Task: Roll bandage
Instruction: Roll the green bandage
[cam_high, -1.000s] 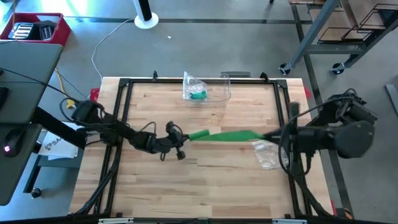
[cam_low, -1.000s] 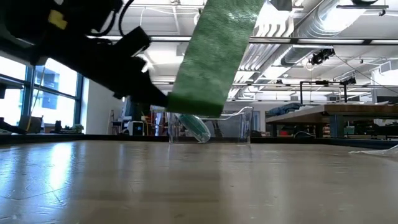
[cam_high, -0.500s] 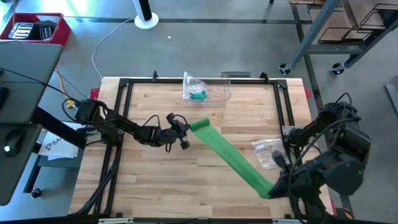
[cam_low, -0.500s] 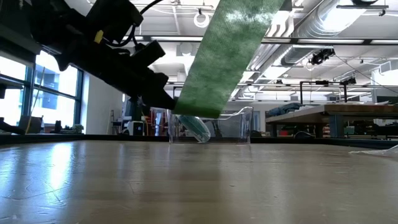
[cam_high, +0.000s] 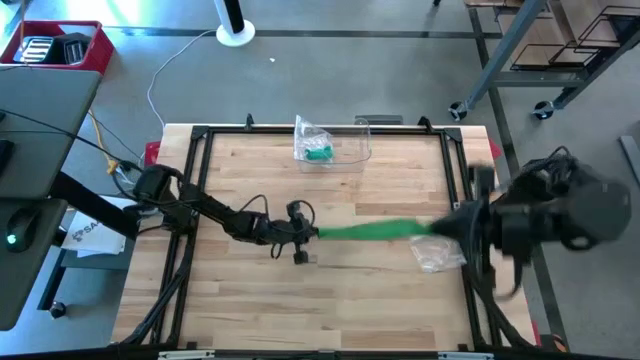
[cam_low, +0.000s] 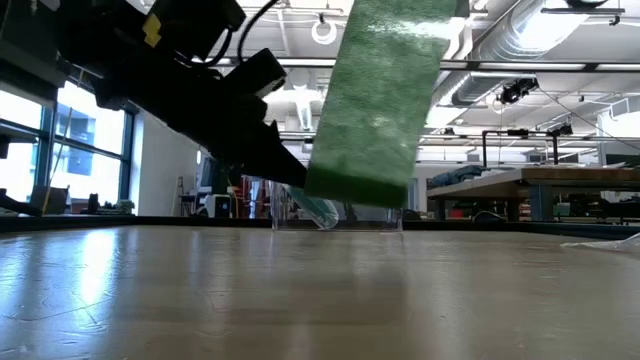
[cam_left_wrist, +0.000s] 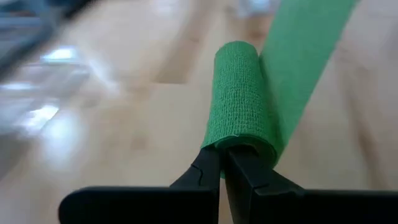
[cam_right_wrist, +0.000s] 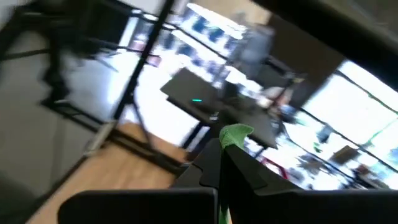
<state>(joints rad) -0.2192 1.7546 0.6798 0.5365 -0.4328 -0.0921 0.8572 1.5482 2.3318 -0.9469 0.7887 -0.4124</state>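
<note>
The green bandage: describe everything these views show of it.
The green woven-fabric bandage is a long strip stretched taut above the wooden table, running across its middle and touching nothing on it. One end is wound into a small tight roll, pinched by the shut left gripper. The other end is pinched by the shut right gripper near the table's right edge.

Overhead, table-level, two wrist views

Bystander items on the wooden desk (cam_high: 330, 290)
A clear container (cam_high: 345, 143) holding a plastic bag (cam_high: 312, 143) is seen at the far edge; a crumpled wrapper (cam_high: 436, 252) lies at the right.
</note>
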